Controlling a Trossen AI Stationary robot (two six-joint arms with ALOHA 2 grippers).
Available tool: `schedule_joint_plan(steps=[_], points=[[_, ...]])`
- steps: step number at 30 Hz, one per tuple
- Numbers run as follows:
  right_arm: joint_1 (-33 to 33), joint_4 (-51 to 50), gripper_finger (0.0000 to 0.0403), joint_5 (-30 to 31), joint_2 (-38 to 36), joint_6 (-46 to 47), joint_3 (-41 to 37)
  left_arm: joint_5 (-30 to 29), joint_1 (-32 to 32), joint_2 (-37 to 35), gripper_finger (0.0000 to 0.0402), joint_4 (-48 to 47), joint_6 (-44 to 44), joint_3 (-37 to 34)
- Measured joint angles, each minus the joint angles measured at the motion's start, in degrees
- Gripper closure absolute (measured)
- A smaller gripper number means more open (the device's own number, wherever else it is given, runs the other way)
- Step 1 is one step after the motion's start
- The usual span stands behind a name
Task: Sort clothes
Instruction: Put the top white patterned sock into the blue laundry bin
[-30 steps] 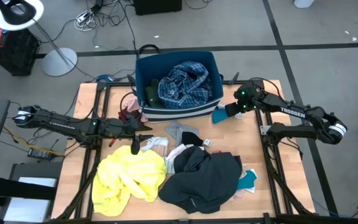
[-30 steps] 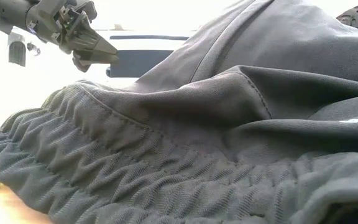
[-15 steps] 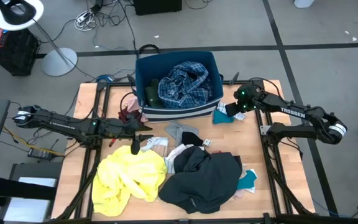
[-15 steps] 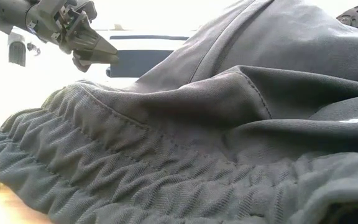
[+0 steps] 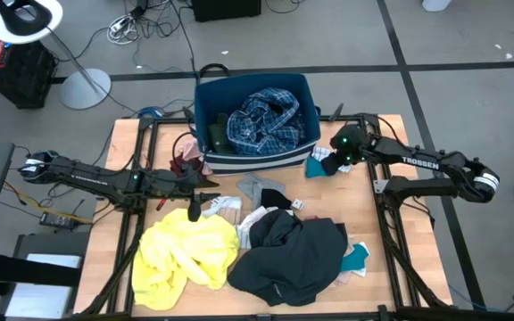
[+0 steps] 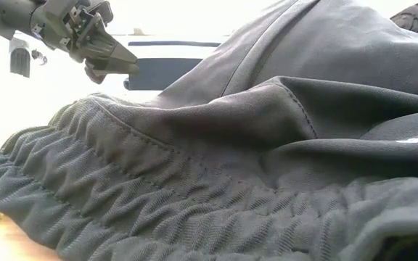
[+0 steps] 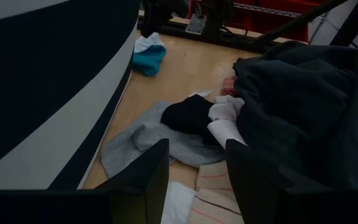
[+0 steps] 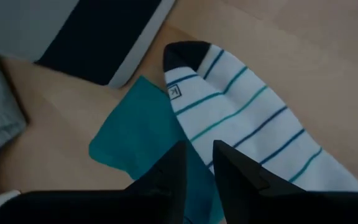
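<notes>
A teal sock and a white sock with teal and navy stripes lie flat on the table at the far right, next to the bin; they also show in the high view. My right gripper stands over them, pointing down, its fingers a narrow gap apart; it also shows in the high view. My left gripper is open and empty at mid-table, level, pointing toward a grey garment. A yellow garment and a dark grey garment lie near the front. My right gripper comes from above, its fingers over the line where the teal sock meets the striped sock. I cannot tell whether the fingertips touch the cloth. Both socks lie flat on the table.
The navy bin with white stripes stands at the far middle, with a blue plaid garment in it. A maroon piece lies beside its left corner. White, black and teal pieces lie around the dark grey pile.
My right gripper has gone a little toward the table's front, above the socks.
</notes>
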Motion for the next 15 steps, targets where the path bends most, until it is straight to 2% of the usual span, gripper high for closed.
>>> schedule_joint_plan(steps=[6, 12, 15], points=[[2.9, -0.2, 0.0324, 0.7, 0.5, -4.9, 0.0, 0.0, 0.0, 0.0, 0.0239, 0.0, 0.0, 0.0], [4.4, -0.3, 0.0324, 0.8, 6.4, -6.8, 0.0, 0.0, 0.0, 0.0, 0.0239, 0.0, 0.0, 0.0], [4.4, -0.3, 0.0324, 4.3, 9.3, -7.1, 0.0, 0.0, 0.0, 0.0, 0.0239, 0.0, 0.0, 0.0]])
